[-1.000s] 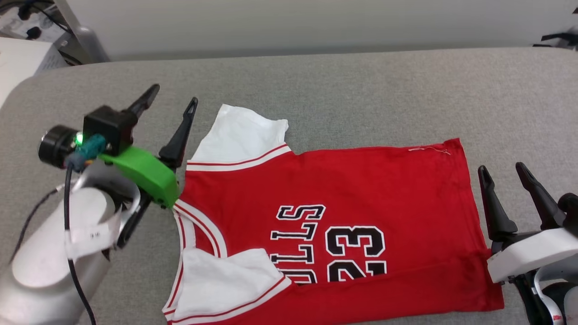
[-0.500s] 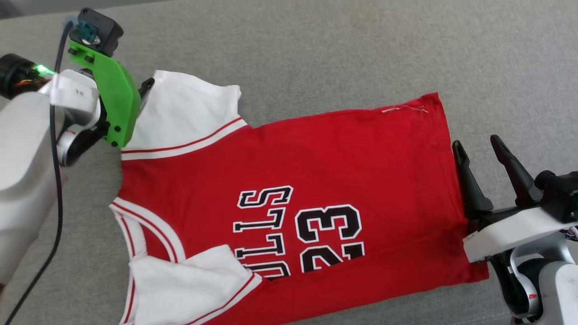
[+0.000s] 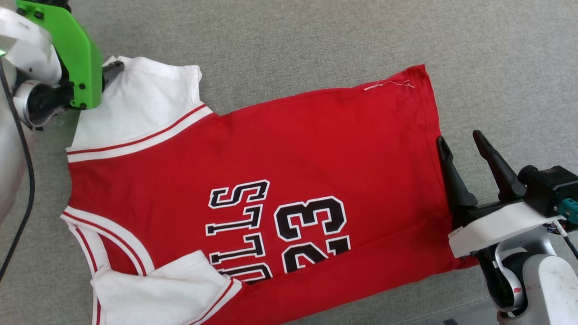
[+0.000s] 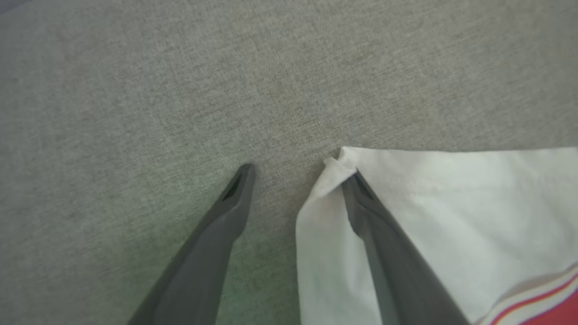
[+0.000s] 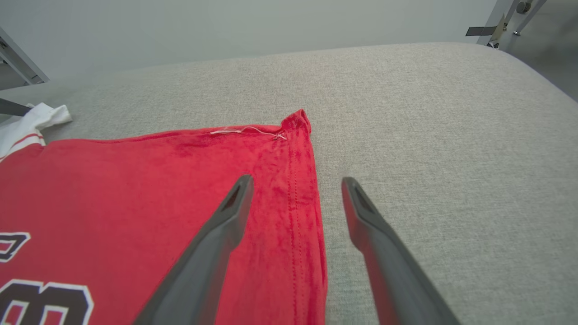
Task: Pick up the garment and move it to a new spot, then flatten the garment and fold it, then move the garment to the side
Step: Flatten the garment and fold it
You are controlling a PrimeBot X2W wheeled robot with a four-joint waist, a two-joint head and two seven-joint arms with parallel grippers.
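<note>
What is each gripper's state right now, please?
Left gripper: open, empty, one finger over the garment's white sleeve.
Right gripper: open, empty, fingers astride the garment's red hem.

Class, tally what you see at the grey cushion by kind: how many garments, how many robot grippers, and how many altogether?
Garments: 1, the red jersey
Grippers: 2, the left gripper and the right gripper, both open
Total: 3
</note>
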